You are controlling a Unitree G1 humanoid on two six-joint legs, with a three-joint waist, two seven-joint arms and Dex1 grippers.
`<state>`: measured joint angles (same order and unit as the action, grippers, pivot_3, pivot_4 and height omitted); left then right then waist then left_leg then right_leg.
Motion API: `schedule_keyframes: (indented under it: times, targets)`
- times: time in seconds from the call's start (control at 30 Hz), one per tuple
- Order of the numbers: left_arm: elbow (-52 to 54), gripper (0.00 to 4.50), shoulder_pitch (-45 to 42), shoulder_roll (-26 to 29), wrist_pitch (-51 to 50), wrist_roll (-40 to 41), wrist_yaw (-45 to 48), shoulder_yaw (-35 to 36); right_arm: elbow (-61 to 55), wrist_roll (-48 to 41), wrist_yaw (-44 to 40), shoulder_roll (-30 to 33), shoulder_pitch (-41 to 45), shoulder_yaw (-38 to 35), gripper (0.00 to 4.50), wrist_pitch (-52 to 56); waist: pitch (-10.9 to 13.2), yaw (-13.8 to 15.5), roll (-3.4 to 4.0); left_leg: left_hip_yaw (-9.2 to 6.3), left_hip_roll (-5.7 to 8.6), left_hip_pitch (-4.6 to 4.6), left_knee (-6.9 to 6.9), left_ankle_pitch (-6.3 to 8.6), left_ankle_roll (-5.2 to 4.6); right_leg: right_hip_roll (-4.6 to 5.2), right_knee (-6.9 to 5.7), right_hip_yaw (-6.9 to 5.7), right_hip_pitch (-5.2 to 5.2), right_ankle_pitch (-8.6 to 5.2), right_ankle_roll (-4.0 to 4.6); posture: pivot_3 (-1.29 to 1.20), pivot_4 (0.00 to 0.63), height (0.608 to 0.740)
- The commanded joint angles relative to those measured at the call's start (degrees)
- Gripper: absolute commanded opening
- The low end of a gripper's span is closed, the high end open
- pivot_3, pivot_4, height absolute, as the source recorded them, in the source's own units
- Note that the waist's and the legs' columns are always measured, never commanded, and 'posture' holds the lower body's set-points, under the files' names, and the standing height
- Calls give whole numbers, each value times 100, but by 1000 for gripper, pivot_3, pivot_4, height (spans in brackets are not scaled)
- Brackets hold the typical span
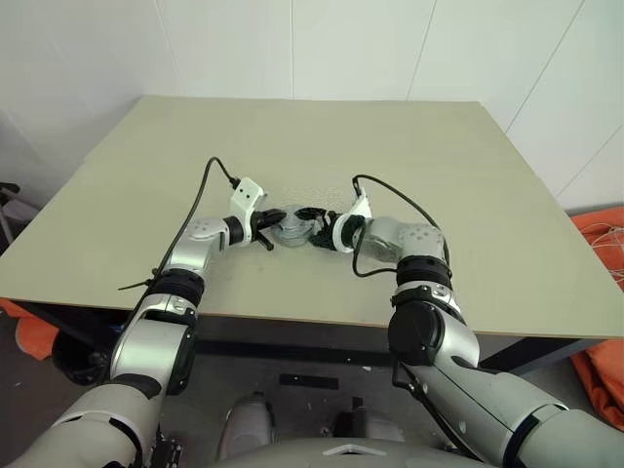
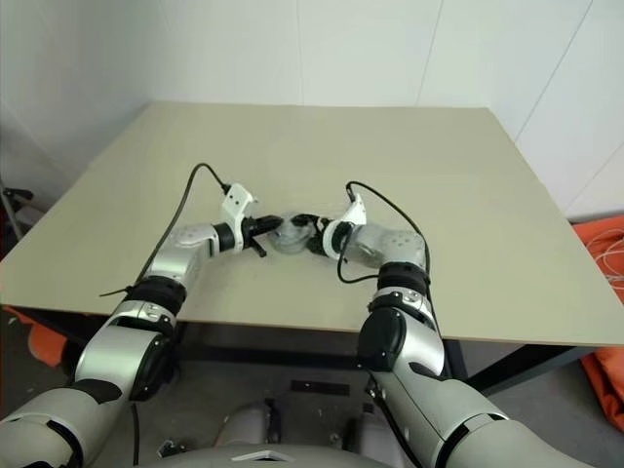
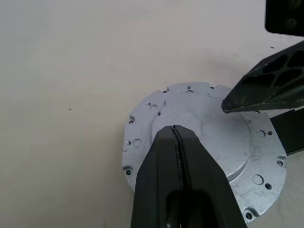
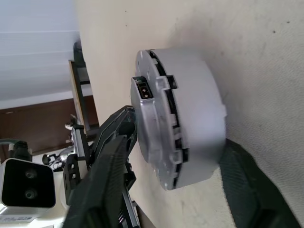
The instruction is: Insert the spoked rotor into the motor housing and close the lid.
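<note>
The motor housing [image 4: 197, 90] is a pale grey drum lying flat on the table, near its front edge, between my two grippers. The lid [image 3: 209, 142], a whitish disc with a scalloped rim, sits on top of it. The spoked rotor is hidden. My left gripper [image 3: 174, 129] is shut, with its tip over the middle of the lid. My right gripper [image 4: 179, 127] is open and straddles the housing's rim from the other side. One of its fingers [image 3: 266, 85] lies over the lid and the other is down by the housing's base. The assembled motor [image 1: 291, 231] looks small from above.
The beige table [image 1: 439, 175] stretches away behind and to both sides of the motor. A white wall stands past its far edge. Orange fabric [image 1: 604, 253] lies on the floor off the table's right side.
</note>
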<state>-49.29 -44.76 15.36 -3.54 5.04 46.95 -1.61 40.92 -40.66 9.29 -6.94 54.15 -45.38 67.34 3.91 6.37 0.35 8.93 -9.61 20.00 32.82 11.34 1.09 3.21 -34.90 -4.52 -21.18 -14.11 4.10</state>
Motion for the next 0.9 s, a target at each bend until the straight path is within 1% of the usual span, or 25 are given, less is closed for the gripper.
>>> schedule_keyframes:
  times: [0.03,0.13,0.17,0.53,0.9]
  targets:
    - [-73,0,51,-54,-99,-113,28,-137,-128,-498,-344,-509,11,167,2227,124,0,-29,0,0,0,0,-2,0,0,0,0,0,-1,0,0,0,0,740]
    - [-68,0,53,-52,-100,-110,29,-136,-150,-564,-376,-489,2,220,1310,151,0,-46,0,0,0,0,-4,0,0,0,0,-1,0,-3,4,0,0,740]
    - [-71,0,52,-51,-97,-110,30,-134,-158,-584,-378,-490,-3,237,1106,154,0,-49,0,0,0,4,-5,0,0,0,1,-1,-4,-3,4,0,0,740]
    - [-38,0,49,-96,-103,-65,-30,-82,-370,-682,-337,-485,-85,333,1099,274,0,-45,0,2,1,8,-9,0,-1,0,2,-2,-9,-5,8,0,0,740]
    - [295,0,150,-161,-214,59,-138,62,-521,-702,-401,-391,-224,502,1099,275,0,-42,0,2,1,9,-13,0,-1,0,3,-2,-11,-6,10,0,0,740]
